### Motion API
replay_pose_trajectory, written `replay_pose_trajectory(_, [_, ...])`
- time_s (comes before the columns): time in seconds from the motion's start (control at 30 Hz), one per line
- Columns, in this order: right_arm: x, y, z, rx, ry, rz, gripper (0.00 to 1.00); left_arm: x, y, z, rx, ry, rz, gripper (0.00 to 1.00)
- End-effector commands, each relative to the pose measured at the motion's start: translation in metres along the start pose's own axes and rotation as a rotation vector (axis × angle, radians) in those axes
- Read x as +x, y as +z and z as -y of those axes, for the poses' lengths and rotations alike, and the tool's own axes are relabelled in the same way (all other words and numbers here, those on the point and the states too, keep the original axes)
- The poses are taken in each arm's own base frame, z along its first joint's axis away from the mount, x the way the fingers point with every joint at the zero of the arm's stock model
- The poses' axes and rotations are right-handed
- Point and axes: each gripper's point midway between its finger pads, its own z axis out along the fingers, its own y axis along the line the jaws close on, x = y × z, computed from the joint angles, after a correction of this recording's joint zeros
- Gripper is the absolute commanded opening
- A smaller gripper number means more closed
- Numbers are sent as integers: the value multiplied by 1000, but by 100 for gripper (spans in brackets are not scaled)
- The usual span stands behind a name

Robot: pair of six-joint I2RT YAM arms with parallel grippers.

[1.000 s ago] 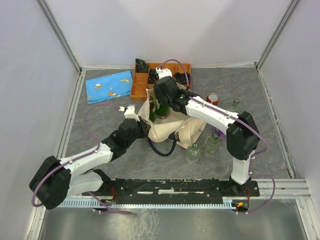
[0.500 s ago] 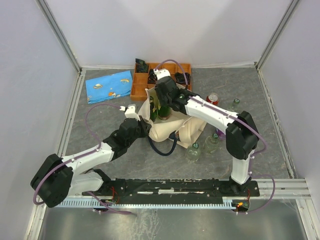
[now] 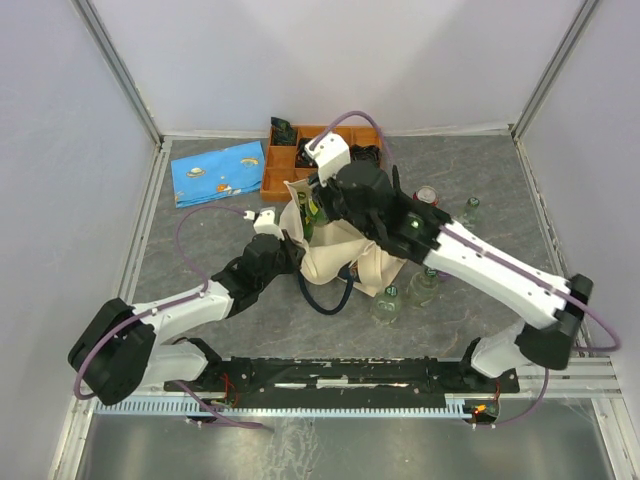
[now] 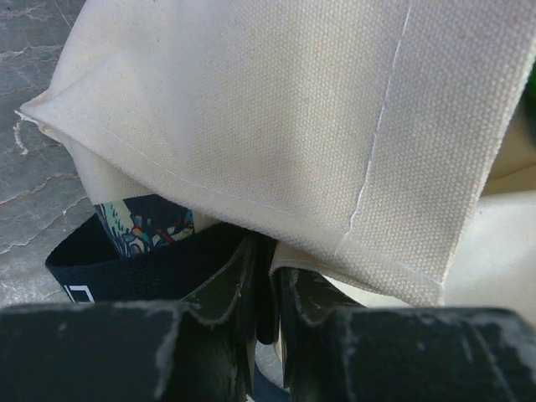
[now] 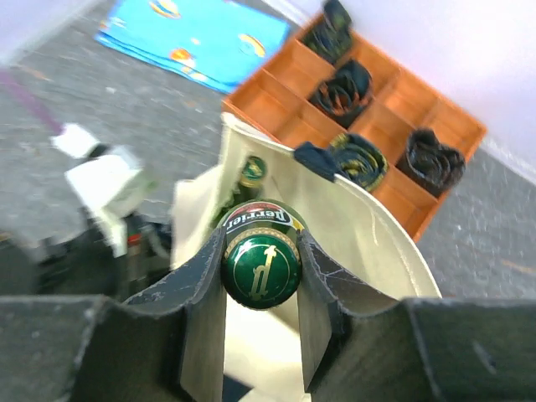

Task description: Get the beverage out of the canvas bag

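**Grip made, lift under way**

Top view: your right gripper (image 3: 318, 203) has closed within the last second, and its arm now stretches over the canvas bag (image 3: 350, 255).

Left wrist: your left gripper (image 4: 272, 264) pinches the bag's edge.

Right wrist: the jaws clamp the green bottle (image 5: 260, 270) by its neck. You are already lifting it up out of the bag.

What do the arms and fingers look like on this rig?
The left arm and right arm both have white link shells with bulky black joints, and a thin purple cable loops off each wrist. The fingers are black and flat-sided, scuffed with pale scratches.
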Motion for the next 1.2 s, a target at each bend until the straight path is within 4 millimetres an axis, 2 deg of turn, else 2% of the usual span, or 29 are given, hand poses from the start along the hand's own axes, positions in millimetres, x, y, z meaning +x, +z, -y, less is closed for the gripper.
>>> replay_pose_trajectory(0.0, [-72,-70,-13,-56,26,254,0,-18,7,-11,-66,20,56,16])
replay_pose_trajectory(0.13, [-55,-98,-35,-133,31,237,0,-17,6,-12,-65,22,58,15])
replay_pose_trajectory(0.33, [-13,-127,-73,-211,-20,177,0,-20,4,-12,-64,31,66,16])
replay_pose_trajectory(0.43, [10,-133,-89,-239,-25,140,0,-24,3,-11,-64,36,75,16])
replay_pose_trajectory(0.6, [45,-132,-103,-271,40,83,0,-24,1,-11,-64,38,77,16])
replay_pose_trajectory(0.9, [114,-124,-98,-236,82,-29,0,-20,1,-14,-70,40,67,17])
replay_pose_trajectory(1.17, [146,-113,-94,-186,117,-68,0,-19,2,-13,-68,45,57,17])
